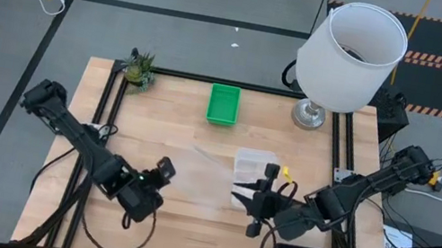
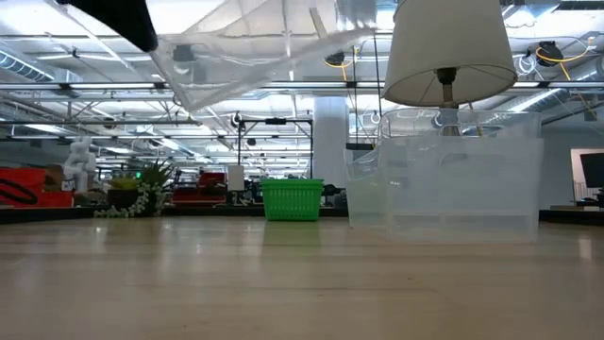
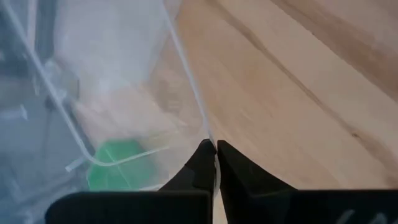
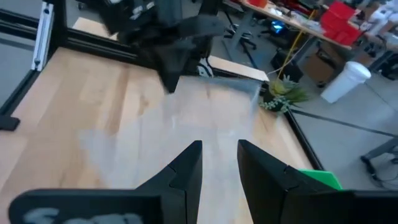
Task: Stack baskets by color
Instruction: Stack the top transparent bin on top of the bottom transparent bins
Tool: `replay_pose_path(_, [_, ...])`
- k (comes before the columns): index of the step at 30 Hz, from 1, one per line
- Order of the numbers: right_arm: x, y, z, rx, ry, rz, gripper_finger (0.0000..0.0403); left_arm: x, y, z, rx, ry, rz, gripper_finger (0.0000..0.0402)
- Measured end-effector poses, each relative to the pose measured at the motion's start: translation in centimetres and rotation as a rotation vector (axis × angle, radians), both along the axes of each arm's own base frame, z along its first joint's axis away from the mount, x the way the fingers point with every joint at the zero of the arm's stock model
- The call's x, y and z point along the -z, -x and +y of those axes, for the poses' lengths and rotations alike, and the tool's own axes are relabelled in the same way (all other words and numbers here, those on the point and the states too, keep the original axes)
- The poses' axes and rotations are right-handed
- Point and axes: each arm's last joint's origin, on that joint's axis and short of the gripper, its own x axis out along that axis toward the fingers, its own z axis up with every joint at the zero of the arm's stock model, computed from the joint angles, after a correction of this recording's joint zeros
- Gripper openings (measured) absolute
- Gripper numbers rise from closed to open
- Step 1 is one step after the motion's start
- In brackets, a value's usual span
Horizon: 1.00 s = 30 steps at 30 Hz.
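Bright, even light is coming from the ceiling strip lamps [image 2: 57, 66] beyond the pale wooden tabletop [image 1: 191, 137], which is showing only faint shadows. Glare is washing over the lifted clear plastic basket [image 2: 255, 57], making its edges hard to trace. In the right wrist view the farther dark gripper is looking soft, and the clear plastic ahead is smearing into haze.

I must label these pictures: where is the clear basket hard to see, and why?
High view: the lifted clear basket nearly melts into the wood. Low view: it blends with ceiling lights. Left wrist view: blurred, very close to the left gripper.
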Motion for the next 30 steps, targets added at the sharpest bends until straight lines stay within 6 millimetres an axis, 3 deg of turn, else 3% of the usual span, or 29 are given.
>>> replay_pose_path(4, [0.1, 0.0, -0.2, 0.014, -0.007, 0.007, 0.0098, 1.2, -2.0, -0.1, 0.086, -0.061, 0.01, 0.0005])
replay_pose_path(8, [0.3, 0.1, -0.5, 0.021, 0.011, 0.034, 0.0098, 2.3, -4.0, 1.2, 0.089, -0.106, 0.029, 0.0008])
replay_pose_path(14, [1.4, 0.2, -2.4, 0.13, -0.003, 0.14, 0.0098, 3.6, -6.2, 2.3, 0.111, -0.145, 0.032, 0.0004])
replay_pose_path(19, [2.2, 0.3, -4.1, 0.221, -0.017, 0.217, 0.0122, 4.3, -7.0, 2.6, 0.128, -0.166, 0.036, 0.001])
replay_pose_path(26, [2.2, -0.1, -4.4, 0.199, -0.106, 0.228, 0.019, 4.2, -7.1, 2.3, 0.144, -0.168, 0.02, 0.0011])
replay_pose_path(30, [2.3, -0.3, -4.7, 0.174, -0.17, 0.253, 0.0202, 4.2, -7.1, 2.3, 0.149, -0.169, 0.021, 0.0009])
